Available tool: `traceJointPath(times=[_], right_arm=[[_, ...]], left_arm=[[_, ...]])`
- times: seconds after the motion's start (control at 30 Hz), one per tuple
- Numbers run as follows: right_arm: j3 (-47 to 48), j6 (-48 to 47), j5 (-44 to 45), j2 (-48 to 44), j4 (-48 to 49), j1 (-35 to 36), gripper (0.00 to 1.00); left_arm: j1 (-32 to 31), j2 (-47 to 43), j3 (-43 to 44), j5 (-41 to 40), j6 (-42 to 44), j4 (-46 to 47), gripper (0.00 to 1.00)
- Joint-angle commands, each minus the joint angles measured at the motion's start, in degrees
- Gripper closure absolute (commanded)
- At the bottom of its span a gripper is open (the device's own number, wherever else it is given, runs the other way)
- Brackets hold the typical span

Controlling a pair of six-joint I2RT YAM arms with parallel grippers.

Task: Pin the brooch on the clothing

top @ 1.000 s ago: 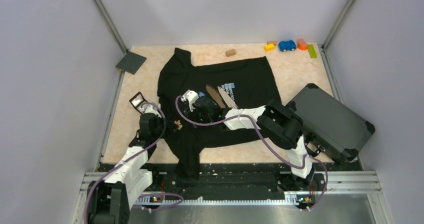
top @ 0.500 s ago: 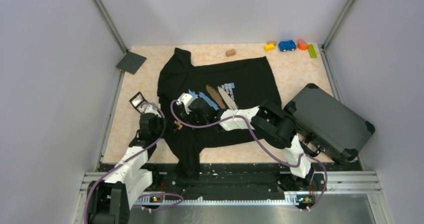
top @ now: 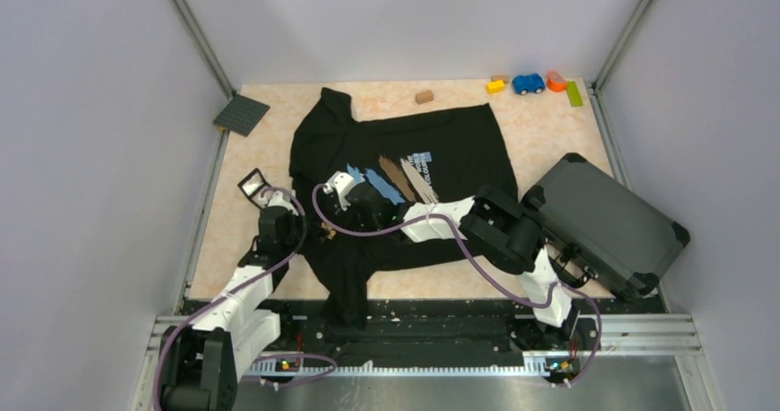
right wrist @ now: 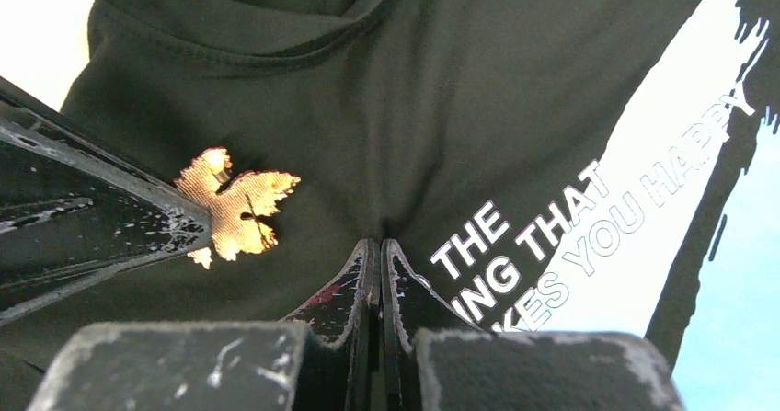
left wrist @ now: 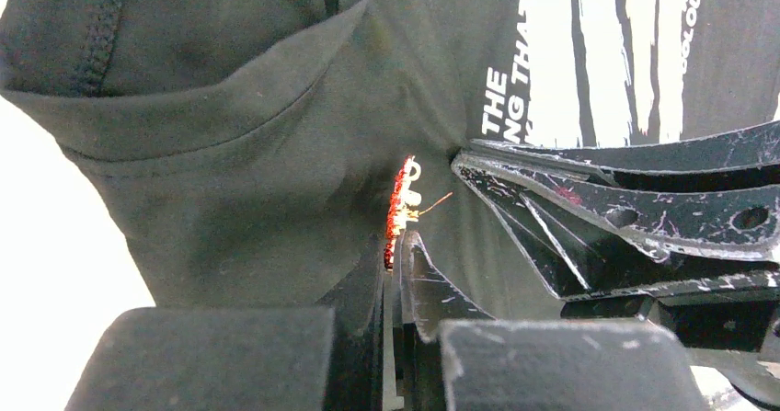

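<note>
The black T-shirt (right wrist: 441, 89) bears pale capitals: "THE", "ING THAT" and "KES YOU HAPPY", the latter two starting behind the right pincer (right wrist: 377, 245); the left wrist view adds "OLOU", cut off

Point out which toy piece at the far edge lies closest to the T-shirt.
The brown block, alone just beyond the T-shirt; the yellow block, blue car, orange piece and green piece cluster at far right.
</note>
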Motion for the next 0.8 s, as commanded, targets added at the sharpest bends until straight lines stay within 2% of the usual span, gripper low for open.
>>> traceJointPath(times=[0.0, 0.37, 0.77], right_arm=[[-0.5, 4.38, -2.02, -3.35, 2.87, -0.34, 1.0], [-5.33, 11.34, -9.84, -8.61, 9.05, -3.41, 1.0], [-5.32, 11.88, -13.39, -8.58, 10.77, -3.77, 1.0]], left_arm=[[-1.14, 1.8, 3.48, -1.47, 1.86, 0.32, 1.0], [-4.25, 5.09, 5.19, -4.33, 2.11, 0.66, 1.0], [-6.3, 7.8, 7.45, -4.39, 4.07, 0.25, 1.0]])
